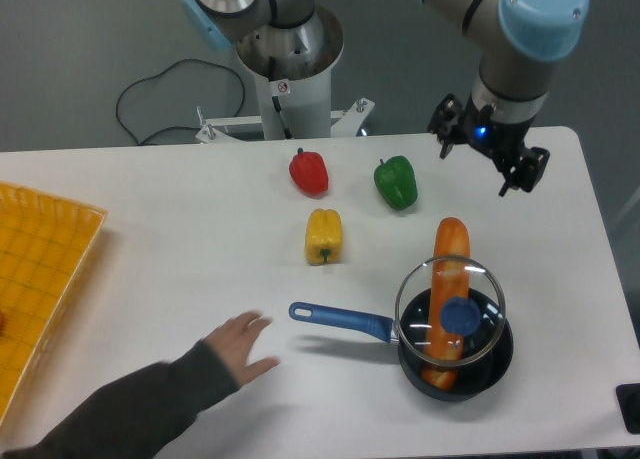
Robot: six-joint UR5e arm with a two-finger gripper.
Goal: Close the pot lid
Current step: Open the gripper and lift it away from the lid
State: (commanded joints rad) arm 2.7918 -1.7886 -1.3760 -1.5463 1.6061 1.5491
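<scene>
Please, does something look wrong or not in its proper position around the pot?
Yes. A long orange vegetable sticks out over the rim of the pot, so the lid rests tilted on it rather than flat and closed. Also, a person's hand is reaching onto the table near the pot handle.

Red pepper, green pepper, yellow pepper, yellow tray.

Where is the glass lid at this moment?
The lid rests on the pot at the table's front right, propped by the long orange vegetable sticking out.
</scene>
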